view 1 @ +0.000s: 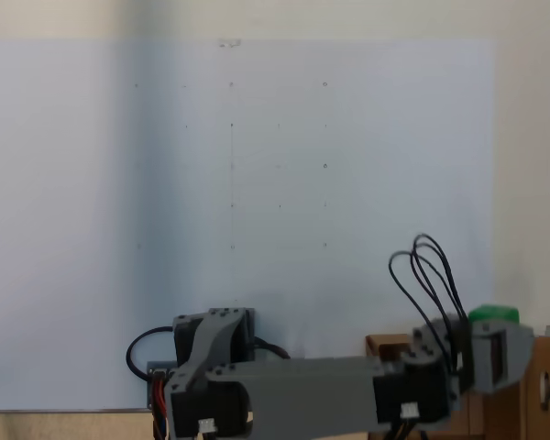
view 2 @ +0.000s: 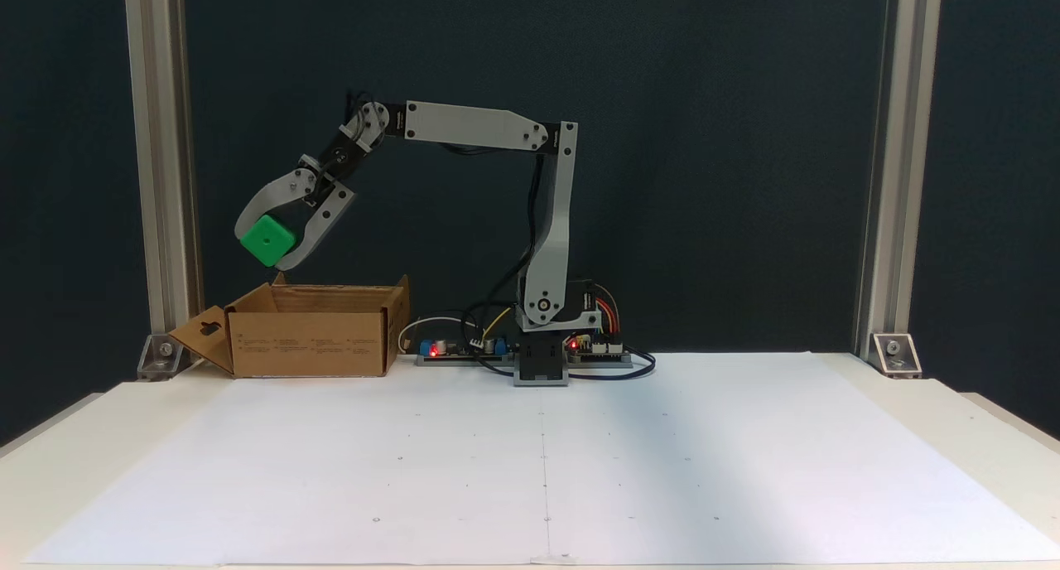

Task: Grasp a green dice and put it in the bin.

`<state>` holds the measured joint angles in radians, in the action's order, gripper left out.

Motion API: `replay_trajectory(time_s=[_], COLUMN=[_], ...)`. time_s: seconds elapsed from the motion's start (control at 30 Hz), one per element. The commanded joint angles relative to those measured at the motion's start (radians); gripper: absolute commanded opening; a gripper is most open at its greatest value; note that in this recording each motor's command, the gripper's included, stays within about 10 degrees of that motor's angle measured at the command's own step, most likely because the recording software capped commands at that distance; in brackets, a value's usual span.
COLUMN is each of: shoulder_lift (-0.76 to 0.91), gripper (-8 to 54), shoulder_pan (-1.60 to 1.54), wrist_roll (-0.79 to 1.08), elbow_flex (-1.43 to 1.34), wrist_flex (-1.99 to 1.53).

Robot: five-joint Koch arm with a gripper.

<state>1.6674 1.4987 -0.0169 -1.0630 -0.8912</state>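
Observation:
The green dice [view 2: 267, 239] is a small bright green cube held in the air between the two fingers of my gripper [view 2: 269, 253], which is shut on it. It hangs just above the left part of the bin [view 2: 310, 340], a brown cardboard box with upright flaps at the back left of the table. In a fixed view from above, the green dice [view 1: 492, 314] peeks out over the gripper [view 1: 502, 353] at the lower right, over the cardboard bin [view 1: 390, 346].
White paper [view 2: 546, 462] covers the table. The arm's base [view 2: 542, 363] stands at the back centre with circuit boards and wires [view 2: 464, 348] beside it. Aluminium posts [view 2: 161, 164] rise at both back corners.

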Motion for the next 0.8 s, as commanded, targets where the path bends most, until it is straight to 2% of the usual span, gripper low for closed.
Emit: replay_trajectory(time_s=[0.0,0.3,0.77], shoulder_lift=[0.038,0.038,0.018], gripper=[11.4,11.4,11.4], shoulder_pan=[0.061,0.239,0.304], wrist_roll=[0.12,0.368,0.402], elbow_flex=[0.029,0.029,0.029], wrist_flex=[-0.008,-0.311,-0.278])
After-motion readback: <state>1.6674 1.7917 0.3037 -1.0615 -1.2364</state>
